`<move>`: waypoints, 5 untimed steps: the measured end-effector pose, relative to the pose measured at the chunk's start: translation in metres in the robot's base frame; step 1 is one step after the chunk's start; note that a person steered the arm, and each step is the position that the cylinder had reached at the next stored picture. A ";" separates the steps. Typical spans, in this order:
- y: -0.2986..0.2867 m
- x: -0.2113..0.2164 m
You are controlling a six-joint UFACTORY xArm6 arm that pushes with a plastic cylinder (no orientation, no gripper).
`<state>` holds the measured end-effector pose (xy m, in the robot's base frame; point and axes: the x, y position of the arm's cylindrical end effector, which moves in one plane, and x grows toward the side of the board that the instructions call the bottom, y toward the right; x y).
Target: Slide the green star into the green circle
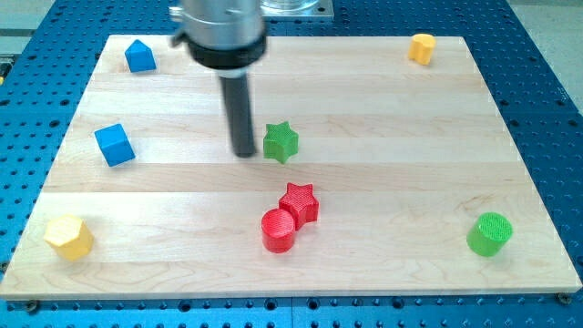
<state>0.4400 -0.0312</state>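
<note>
- One dark rod is seen coming down from the arm at the far middle of the scene; my tip (243,153) is set on the wooden board (383,109), and nothing is held by it, as it is a bare rod with no jaws.
- My tip is placed just to the left of the green star (281,142), with a thin gap between them; whether they touch cannot be told.
- The green star is found a little left of the board's middle, lying flat.
- The green circle (490,234), a short round block, is seen near the right near corner, well apart from the star.
- A red star (300,202) and a red cylinder (279,230) are placed nearer than the green star, touching each other, the cylinder to the near left of the red star.
- A blue cube (114,144) is set at the left, and a blue house-shaped block (139,56) at the far left corner.
- A yellow block (69,237) is seen at the near left corner, and another yellow block (422,47) at the far right corner.
</note>
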 end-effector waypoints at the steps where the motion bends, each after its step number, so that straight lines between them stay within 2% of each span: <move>1: 0.053 -0.021; 2: 0.068 -0.031; 3: 0.117 -0.005; 4: 0.156 0.040; 5: 0.164 0.042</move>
<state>0.4817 0.1323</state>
